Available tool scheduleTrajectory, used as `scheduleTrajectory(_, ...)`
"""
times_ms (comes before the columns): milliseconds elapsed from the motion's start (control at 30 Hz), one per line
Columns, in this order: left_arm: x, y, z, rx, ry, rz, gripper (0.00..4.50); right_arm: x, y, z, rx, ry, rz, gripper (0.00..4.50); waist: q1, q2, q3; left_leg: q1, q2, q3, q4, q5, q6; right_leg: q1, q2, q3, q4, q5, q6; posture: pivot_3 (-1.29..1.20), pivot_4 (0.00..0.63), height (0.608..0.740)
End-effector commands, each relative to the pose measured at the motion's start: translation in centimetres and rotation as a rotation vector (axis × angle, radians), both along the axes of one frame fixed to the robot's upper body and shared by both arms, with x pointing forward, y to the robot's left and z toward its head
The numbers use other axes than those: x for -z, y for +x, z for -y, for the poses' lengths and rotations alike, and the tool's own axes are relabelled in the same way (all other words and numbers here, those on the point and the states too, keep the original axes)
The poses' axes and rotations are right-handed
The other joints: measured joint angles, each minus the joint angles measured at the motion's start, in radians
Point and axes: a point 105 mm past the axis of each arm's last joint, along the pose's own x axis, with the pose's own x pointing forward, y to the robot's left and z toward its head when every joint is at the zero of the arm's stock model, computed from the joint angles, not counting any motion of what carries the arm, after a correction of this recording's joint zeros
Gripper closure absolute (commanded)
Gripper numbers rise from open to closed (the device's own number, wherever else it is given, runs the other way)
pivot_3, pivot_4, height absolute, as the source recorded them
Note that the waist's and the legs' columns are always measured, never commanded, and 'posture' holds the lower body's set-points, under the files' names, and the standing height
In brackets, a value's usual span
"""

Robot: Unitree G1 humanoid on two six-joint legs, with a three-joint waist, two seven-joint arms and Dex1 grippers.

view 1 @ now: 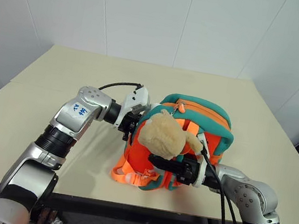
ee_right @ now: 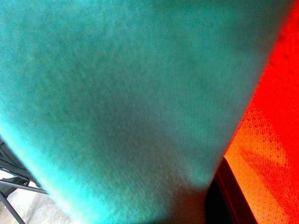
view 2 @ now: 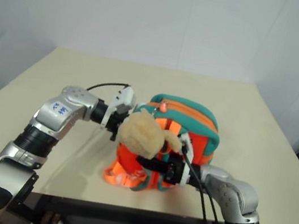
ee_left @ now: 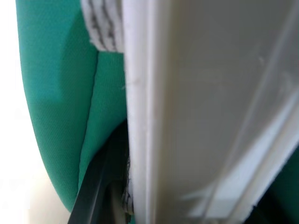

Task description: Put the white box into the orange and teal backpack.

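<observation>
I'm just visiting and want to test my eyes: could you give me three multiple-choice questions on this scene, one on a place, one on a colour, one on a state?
1. Where does the backpack stand?
A. on the floor
B. on the beige table
C. on a chair

2. What colour is the plush toy on the backpack?
A. tan
B. blue
C. black

3. How does the white box lie by the left pincer?
A. flat on the table, far off
B. right before it, against teal cloth
C. on top of the plush toy

Answers:
1 B, the tabletop lies under the backpack.
2 A, its fur is light brown.
3 B, the left wrist view shows the box's edge beside teal fabric.
</observation>
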Motion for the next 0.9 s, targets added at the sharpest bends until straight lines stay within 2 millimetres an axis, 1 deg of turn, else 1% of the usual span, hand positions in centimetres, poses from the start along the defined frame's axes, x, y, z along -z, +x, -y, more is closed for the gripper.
scheduleTrajectory(33,-0.9,-0.8,-0.7,0.039,0.002,0.034,1.56,-0.4,-0.6,-0.3,-0.019,0.010,0.022,3.97,-0.001,0.000,0.000,0.000,0.000,0.000,0.000,0.000,0.000,0.000,0.000,0.000,0.000,0.000,0.000,0.00,0.150,0.740)
scheduleTrajectory(100,-1.2,-1.0,-1.2,0.041,-0.007,0.028,0.92,-0.4,-0.7,-0.3,-0.019,0.011,0.022,3.97,-0.007,0.000,0.000,0.000,0.000,0.000,0.000,0.000,0.000,0.000,0.000,0.000,0.000,0.000,0.000,0.00,0.150,0.740)
scheduleTrajectory(200,-2.0,-1.5,-3.4,0.055,-0.016,0.008,0.10,-0.4,-0.7,-0.4,-0.020,0.013,0.021,3.97,-0.015,0.000,0.000,0.000,0.000,0.000,-0.001,0.000,0.000,0.000,0.000,0.000,0.000,0.000,0.000,0.00,0.150,0.740)
scheduleTrajectory(233,-2.3,-1.4,-4.2,0.042,-0.016,0.022,0.02,-0.4,-0.7,-0.4,-0.021,0.013,0.021,3.97,-0.016,0.000,0.000,0.000,0.000,0.000,-0.001,0.000,0.000,-0.001,0.000,0.000,0.000,0.000,0.000,0.00,0.150,0.740)
scheduleTrajectory(300,-2.7,-1.5,-5.6,0.032,-0.011,0.045,0.02,-0.4,-0.7,-0.5,-0.022,0.015,0.020,3.97,-0.015,0.000,0.000,0.001,0.001,0.000,-0.002,0.000,0.000,-0.001,0.001,0.000,0.001,0.000,0.000,0.00,0.150,0.740)
scheduleTrajectory(400,-3.2,-1.9,-6.9,0.041,-0.015,0.052,0.02,-0.4,-0.7,-0.5,-0.023,0.016,0.019,3.97,-0.010,0.000,0.000,0.001,0.001,0.000,-0.002,0.000,0.000,-0.001,0.001,0.000,0.000,-0.001,-0.001,0.00,0.150,0.740)
scheduleTrajectory(467,-3.7,-2.0,-7.9,0.027,-0.034,0.058,0.02,-0.4,-0.7,-0.5,-0.024,0.016,0.019,3.97,-0.009,0.000,0.000,0.000,0.001,0.000,-0.002,0.000,0.000,-0.001,0.000,0.000,0.000,-0.001,-0.001,0.00,0.150,0.740)
scheduleTrajectory(500,-3.8,-1.8,-8.5,-0.007,-0.031,0.074,0.02,-0.4,-0.7,-0.5,-0.025,0.017,0.018,3.97,-0.009,0.000,0.000,0.000,0.001,0.000,-0.002,0.000,0.000,-0.001,0.000,0.000,0.000,-0.001,-0.001,0.00,0.150,0.740)
scheduleTrajectory(533,-4.2,-2.0,-8.9,-0.007,-0.065,0.069,0.02,-0.4,-0.7,-0.5,-0.025,0.017,0.017,3.97,-0.009,0.000,0.000,0.000,0.001,0.000,-0.002,0.000,0.000,-0.001,0.000,0.000,0.000,-0.001,-0.001,0.00,0.150,0.740)
scheduleTrajectory(600,-4.6,-2.6,-9.3,0.017,-0.137,0.043,0.02,-0.4,-0.6,-0.5,-0.025,0.016,0.015,3.97,-0.009,0.000,0.000,0.000,0.001,0.000,-0.002,0.000,0.000,-0.001,0.000,0.000,0.000,-0.001,-0.001,0.00,0.150,0.740)
scheduleTrajectory(667,-4.6,-3.0,-9.3,0.044,-0.175,0.033,0.02,-0.3,-0.6,-0.5,-0.026,0.015,0.015,3.97,-0.011,0.000,0.000,0.000,0.001,0.000,-0.002,0.000,0.000,-0.001,0.000,0.000,0.000,-0.001,-0.001,0.00,0.150,0.740)
scheduleTrajectory(767,-4.1,-3.3,-9.1,0.064,-0.196,0.025,0.62,-0.3,-0.6,-0.6,-0.028,0.014,0.015,3.97,-0.010,0.000,0.000,0.000,0.001,0.000,-0.002,0.000,0.000,-0.001,0.001,0.000,0.001,-0.001,-0.001,0.00,0.150,0.740)
scheduleTrajectory(900,-3.7,-3.1,-8.8,0.057,-0.209,0.024,1.91,-0.3,-0.6,-0.5,-0.028,0.014,0.014,3.97,-0.009,0.000,0.000,0.000,0.001,0.000,-0.001,0.000,0.000,-0.001,0.000,0.000,0.001,0.000,-0.001,0.00,0.150,0.740)
